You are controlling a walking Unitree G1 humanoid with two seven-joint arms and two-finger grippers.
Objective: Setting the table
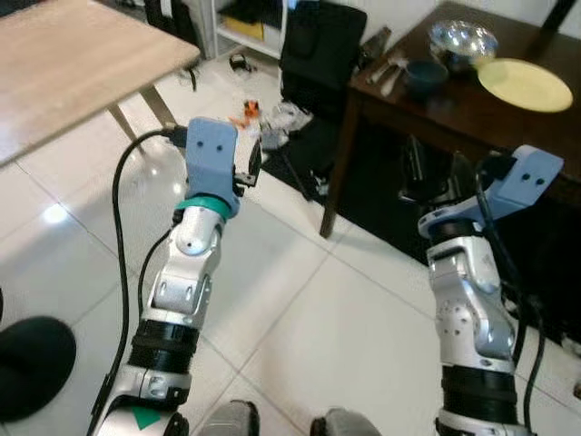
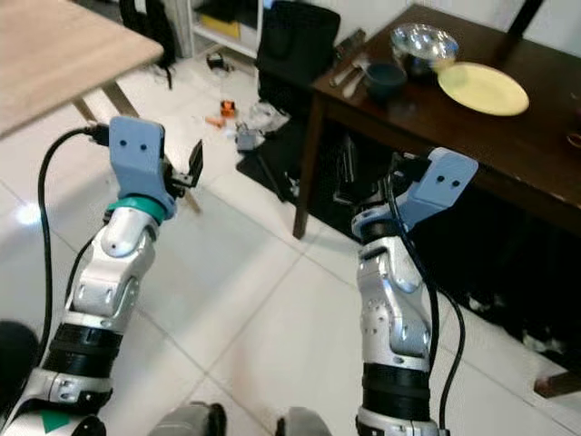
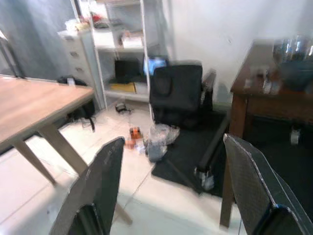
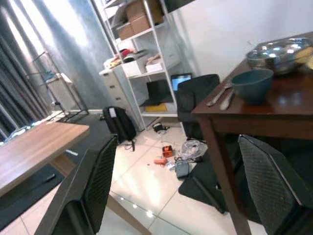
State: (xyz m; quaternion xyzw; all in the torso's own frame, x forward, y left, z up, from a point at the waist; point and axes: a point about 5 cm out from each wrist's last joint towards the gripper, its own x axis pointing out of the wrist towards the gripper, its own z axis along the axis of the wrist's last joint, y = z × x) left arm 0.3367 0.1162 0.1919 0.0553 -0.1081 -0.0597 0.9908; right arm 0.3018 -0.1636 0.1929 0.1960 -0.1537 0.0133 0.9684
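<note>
Dark brown tabletop (image 1: 472,113) carries pale yellow plate (image 1: 525,84), teal bowl (image 1: 425,74) and shiny silver bowl (image 1: 463,41).

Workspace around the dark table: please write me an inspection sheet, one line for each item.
Surface: dark wooden table ahead right; light wooden table ahead left.
Job's things: yellow plate, metal bowl, blue bowl and cutlery lie on the dark table near its near left corner.
Clutter: small items scattered on the white tile floor.
Grippers: left gripper open, empty, raised; right gripper open, empty, facing the dark table's corner.
Cables: black cable along the left arm.
Surroundings: black chair, white shelf unit, black backpack.
</note>
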